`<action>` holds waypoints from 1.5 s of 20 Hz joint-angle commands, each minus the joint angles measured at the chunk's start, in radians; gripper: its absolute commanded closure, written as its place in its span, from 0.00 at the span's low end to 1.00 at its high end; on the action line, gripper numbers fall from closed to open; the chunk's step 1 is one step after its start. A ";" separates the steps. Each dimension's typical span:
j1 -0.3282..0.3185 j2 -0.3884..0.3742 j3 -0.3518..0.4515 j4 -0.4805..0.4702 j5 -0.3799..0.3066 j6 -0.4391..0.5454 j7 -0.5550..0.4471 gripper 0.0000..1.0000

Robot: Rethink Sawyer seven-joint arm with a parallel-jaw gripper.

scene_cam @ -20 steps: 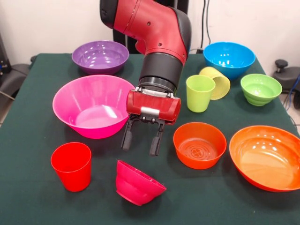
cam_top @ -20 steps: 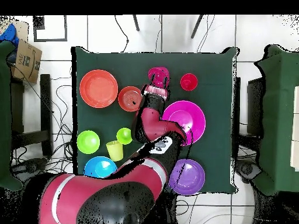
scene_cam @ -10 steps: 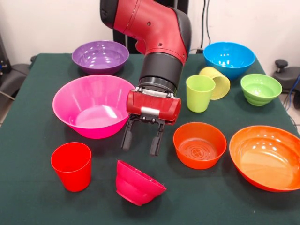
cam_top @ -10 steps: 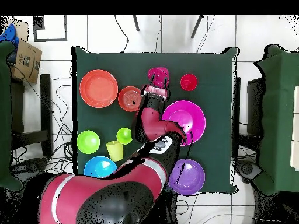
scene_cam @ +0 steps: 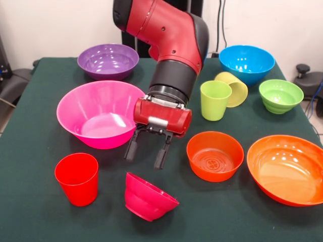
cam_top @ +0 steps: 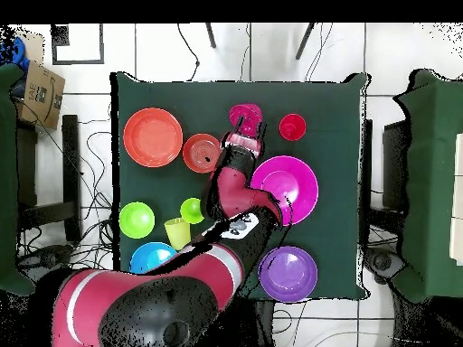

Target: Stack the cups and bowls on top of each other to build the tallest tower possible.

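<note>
The gripper (scene_cam: pixel 144 154) is seen with its two black fingers spread apart and nothing held between them, hanging just above the dark green cloth-covered table (scene_cam: pixel 30 212). It is carried by the red and black arm (scene_cam: pixel 169 45), which comes down from the top of the front view. Directly in front of the fingertips, the small glossy magenta plastic bowl (scene_cam: pixel 148 197) is found lying tilted on its side. Just beside the gripper, the large glossy pink plastic bowl (scene_cam: pixel 97 120) stands upright, and the plain red tapered plastic cup (scene_cam: pixel 77 178) is set upright before it. On the gripper's other side, the small orange plastic bowl (scene_cam: pixel 215 155) and the large orange plastic bowl (scene_cam: pixel 285 168) are placed next to each other. Further back, the lime green cup (scene_cam: pixel 215 100) stands upright with the pale yellow cup (scene_cam: pixel 233 88) tipped over against it. The ribbed green bowl (scene_cam: pixel 280 95), the blue bowl (scene_cam: pixel 247 64) and the purple bowl (scene_cam: pixel 108 60) are set along the far side. Nothing is stacked; no tower is seen.
</note>
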 commanded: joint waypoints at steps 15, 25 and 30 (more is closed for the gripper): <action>0.036 0.243 -0.060 -0.180 0.165 0.071 -0.051 0.00; 0.061 0.266 -0.057 -0.222 0.166 0.087 -0.011 0.00; 0.055 0.257 -0.053 -0.230 0.128 0.085 0.014 0.00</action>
